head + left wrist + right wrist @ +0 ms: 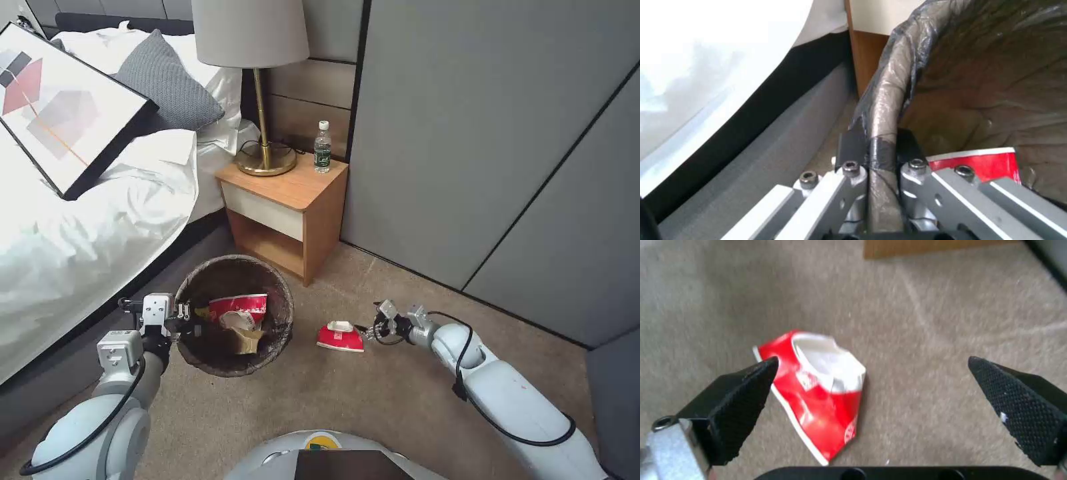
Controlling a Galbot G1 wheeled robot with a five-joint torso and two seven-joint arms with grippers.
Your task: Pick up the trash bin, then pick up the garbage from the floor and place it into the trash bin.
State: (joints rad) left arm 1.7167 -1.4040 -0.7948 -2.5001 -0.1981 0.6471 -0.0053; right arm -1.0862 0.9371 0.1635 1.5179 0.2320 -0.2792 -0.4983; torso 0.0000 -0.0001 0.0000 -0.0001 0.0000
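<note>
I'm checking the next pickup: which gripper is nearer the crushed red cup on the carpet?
Right. The right gripper hangs open just beside the red cup; the left gripper is clamped on the trash bin rim.

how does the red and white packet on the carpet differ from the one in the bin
The crushed red-and-white paper packet on the carpet lies alone and flat, just ahead of the open right gripper. The red-and-white packet in the bag-lined trash bin rests on other litter, tilted. The left gripper clamps the bin's rim. Both share red-and-white print.
</note>
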